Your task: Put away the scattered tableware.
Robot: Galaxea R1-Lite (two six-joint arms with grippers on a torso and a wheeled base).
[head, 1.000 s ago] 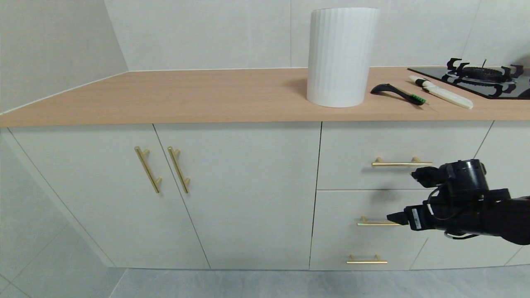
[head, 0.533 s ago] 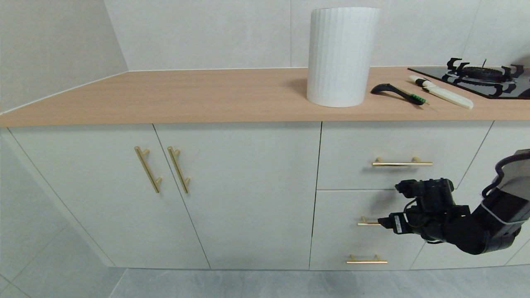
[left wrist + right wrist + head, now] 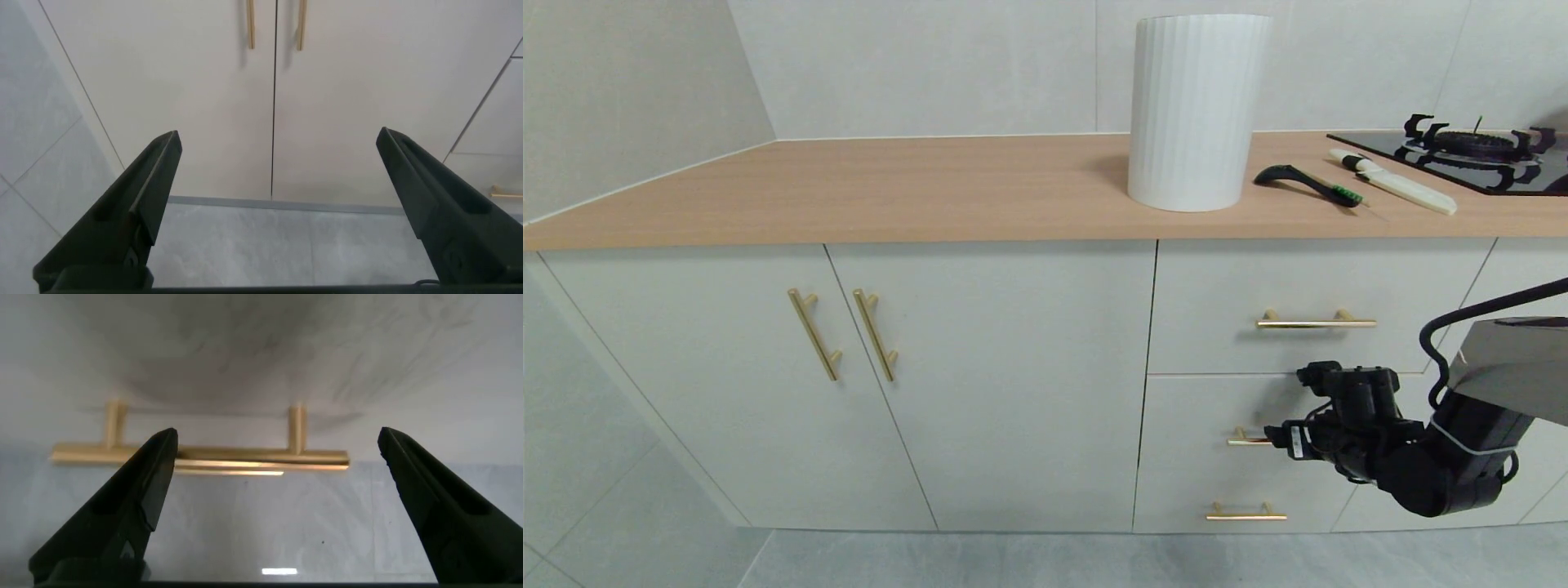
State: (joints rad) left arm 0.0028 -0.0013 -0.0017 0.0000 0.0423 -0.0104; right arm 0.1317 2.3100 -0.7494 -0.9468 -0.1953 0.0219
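On the wooden countertop (image 3: 890, 188), a black spoon with a green-tipped handle (image 3: 1305, 183) and a white knife (image 3: 1395, 183) lie to the right of a tall white ribbed holder (image 3: 1194, 110). My right gripper (image 3: 1279, 438) is low in front of the drawers, level with the middle drawer's gold handle (image 3: 1246, 442) and right at it. In the right wrist view the right gripper (image 3: 276, 443) is open and the handle (image 3: 200, 456) lies across the gap, just beyond the fingertips (image 3: 155, 469). My left gripper (image 3: 278, 139) is open, holds nothing and faces the cabinet doors.
A black gas hob (image 3: 1474, 155) sits at the counter's right end. The drawer stack has a top handle (image 3: 1315, 322) and a bottom handle (image 3: 1246, 515); all drawers are closed. Two doors with gold handles (image 3: 843, 333) are to the left. Grey floor (image 3: 931, 559) lies below.
My right arm has swung left and slightly down, bringing the gripper from right of the middle drawer handle up to it. The tableware has not moved.
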